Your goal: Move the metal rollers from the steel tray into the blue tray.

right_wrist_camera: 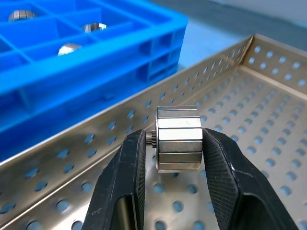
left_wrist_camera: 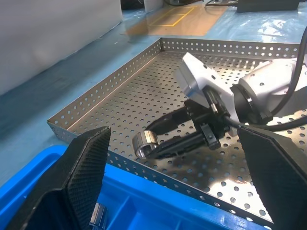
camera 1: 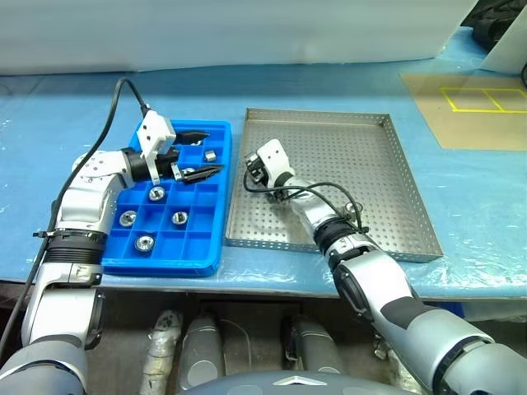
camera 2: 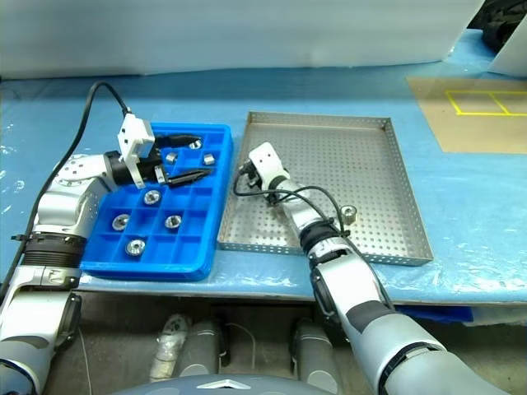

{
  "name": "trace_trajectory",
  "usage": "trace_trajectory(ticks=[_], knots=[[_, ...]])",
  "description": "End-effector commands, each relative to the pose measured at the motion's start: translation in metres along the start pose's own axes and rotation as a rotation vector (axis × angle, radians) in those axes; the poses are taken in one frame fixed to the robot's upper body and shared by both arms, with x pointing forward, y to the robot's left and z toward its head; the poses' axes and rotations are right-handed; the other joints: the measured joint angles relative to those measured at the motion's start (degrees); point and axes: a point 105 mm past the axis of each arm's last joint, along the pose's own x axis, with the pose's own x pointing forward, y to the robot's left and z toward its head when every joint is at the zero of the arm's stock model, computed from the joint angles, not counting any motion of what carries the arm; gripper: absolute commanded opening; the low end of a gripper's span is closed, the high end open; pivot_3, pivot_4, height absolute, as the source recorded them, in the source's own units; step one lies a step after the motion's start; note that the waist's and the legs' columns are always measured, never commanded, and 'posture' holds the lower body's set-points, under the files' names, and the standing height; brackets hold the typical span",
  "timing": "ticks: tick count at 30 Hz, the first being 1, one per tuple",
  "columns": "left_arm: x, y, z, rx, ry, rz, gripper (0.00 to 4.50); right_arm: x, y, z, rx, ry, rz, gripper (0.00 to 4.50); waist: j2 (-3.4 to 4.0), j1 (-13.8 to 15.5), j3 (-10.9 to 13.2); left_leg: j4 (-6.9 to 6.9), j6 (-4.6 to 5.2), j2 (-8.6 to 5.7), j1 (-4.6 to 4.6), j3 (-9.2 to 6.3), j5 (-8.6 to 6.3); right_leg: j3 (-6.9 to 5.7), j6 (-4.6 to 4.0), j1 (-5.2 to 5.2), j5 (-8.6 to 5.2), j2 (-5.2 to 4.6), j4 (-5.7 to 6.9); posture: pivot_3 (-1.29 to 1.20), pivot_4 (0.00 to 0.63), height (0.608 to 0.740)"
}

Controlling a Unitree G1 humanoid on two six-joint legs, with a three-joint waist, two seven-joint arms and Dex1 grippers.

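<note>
Roller pinched and ready to carry to the blue tray

On the left, the left gripper [camera 1: 191, 153] hangs over the blue tray [camera 1: 216, 247] with its fingers wide apart, holding nothing; some metal rollers [camera 1: 156, 194] already sit in the little boxes. Next to it, the right gripper [right_wrist_camera: 175, 143] has its fingers squeezed on one roller [right_wrist_camera: 178, 138], near the left rim of the steel tray [camera 1: 395, 164]. One more roller [camera 2: 348, 216] lies farther right on the holey floor. I think the good way is to keep the squeeze tight, lift high enough to clear both rims, go slowly over an empty box, and stay away from the left gripper.
</note>
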Motion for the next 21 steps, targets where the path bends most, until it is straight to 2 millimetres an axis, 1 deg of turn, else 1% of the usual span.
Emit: trace_trajectory(ticks=[1,3,5,6,7,10,12,13,15,17,21], knots=[[-0.002,0.002,0.015,0.041,-0.033,-0.005,4.47,-0.01,-0.012,0.037,-0.026,-0.138,0.036,1.34,0.0,0.02,0.0,0.0,0.0,0.0,0.0,0.0,0.0,0.0,0.0,0.0,0.0,0.0,-0.01,-0.14,0.15,0.74],[-0.002,0.002,0.015,0.041,-0.036,-0.006,4.47,-0.022,-0.014,0.043,-0.047,-0.163,0.069,1.34,-0.01,0.07,0.0,-0.02,0.02,-0.01,0.0,0.0,-0.01,0.0,0.01,0.0,0.0,0.0,-0.03,-0.14,0.15,0.74],[-0.003,0.002,0.018,0.041,-0.047,-0.003,4.47,-0.037,-0.011,0.049,-0.075,-0.177,0.127,1.34,-0.02,0.25,0.01,-0.04,0.03,-0.03,-0.02,0.0,-0.02,0.0,0.02,0.0,0.01,0.0,-0.05,-0.14,0.15,0.74],[-0.004,0.004,0.021,0.041,-0.057,0.003,4.47,-0.045,-0.007,0.054,-0.082,-0.187,0.169,1.34,-0.03,0.23,0.01,-0.06,0.04,-0.04,-0.01,0.0,-0.02,0.0,0.03,0.01,0.01,0.0,-0.06,-0.14,0.15,0.74],[-0.008,0.006,0.026,0.039,-0.071,0.014,4.47,-0.054,0.0,0.063,-0.074,-0.208,0.23,1.34,-0.03,0.24,0.01,-0.05,0.05,-0.04,-0.02,0.0,-0.02,0.0,0.04,0.0,0.02,0.0,-0.06,-0.14,0.15,0.74],[-0.018,0.011,0.034,0.03,-0.091,0.036,4.47,-0.069,0.013,0.085,-0.033,-0.243,0.348,1.34,-0.05,-0.18,0.03,-0.06,0.05,-0.04,0.01,0.0,-0.03,0.01,0.03,0.0,0.02,0.03,-0.07,-0.13,0.15,0.74],[-0.025,0.012,0.036,0.023,-0.086,0.044,4.47,-0.073,0.021,0.095,-0.002,-0.251,0.411,1.34,-0.05,-0.29,0.04,-0.08,0.02,0.06,0.07,0.0,-0.01,0.04,0.01,0.0,0.0,0.13,-0.07,-0.13,0.15,0.74],[-0.029,0.011,0.034,0.024,-0.072,0.047,4.47,-0.073,0.027,0.099,0.015,-0.252,0.451,1.34,-0.05,-0.28,0.04,-0.09,0.02,0.13,0.11,0.0,-0.01,0.04,-0.01,0.0,-0.01,0.18,-0.07,-0.08,0.15,0.74],[-0.041,0.005,0.03,0.009,-0.039,0.059,4.47,-0.07,0.043,0.103,0.034,-0.247,0.553,1.34,-0.04,-0.29,0.03,-0.17,0.01,0.18,0.19,0.0,-0.01,0.03,-0.09,0.0,-0.06,0.21,-0.03,-0.05,0.15,0.74],[-0.049,0.0,0.028,-0.006,-0.022,0.074,4.47,-0.065,0.056,0.104,0.031,-0.239,0.611,1.34,-0.03,0.04,0.04,-0.22,0.0,0.19,0.2,0.0,-0.01,0.04,-0.12,0.0,-0.08,0.21,-0.04,-0.01,0.15,0.74],[-0.071,-0.017,0.028,-0.022,0.011,0.128,4.47,-0.06,0.088,0.104,0.018,-0.235,0.765,1.34,-0.05,0.96,0.04,-0.28,-0.1,0.17,0.05,-0.01,0.05,-0.03,-0.15,-0.06,-0.09,0.18,-0.1,0.11,0.15,0.74]])
